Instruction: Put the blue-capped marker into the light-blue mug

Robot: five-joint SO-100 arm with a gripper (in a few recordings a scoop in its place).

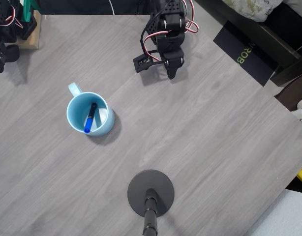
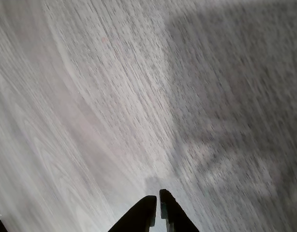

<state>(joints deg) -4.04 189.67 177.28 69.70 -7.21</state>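
Note:
In the overhead view the light-blue mug (image 1: 90, 114) stands upright left of the table's middle, its handle pointing up-left. The blue-capped marker (image 1: 90, 117) rests inside it, leaning, blue cap toward the mug's lower rim. My gripper (image 1: 171, 73) is folded back near the arm's base at the top of the table, well to the right of the mug and apart from it. In the wrist view my two black fingers (image 2: 157, 199) meet at their tips over bare grey wood, with nothing between them.
A black round stand base (image 1: 151, 193) with a pole sits at the bottom centre of the grey wood table (image 1: 215, 147). The table's right edge runs diagonally, with dark furniture beyond it.

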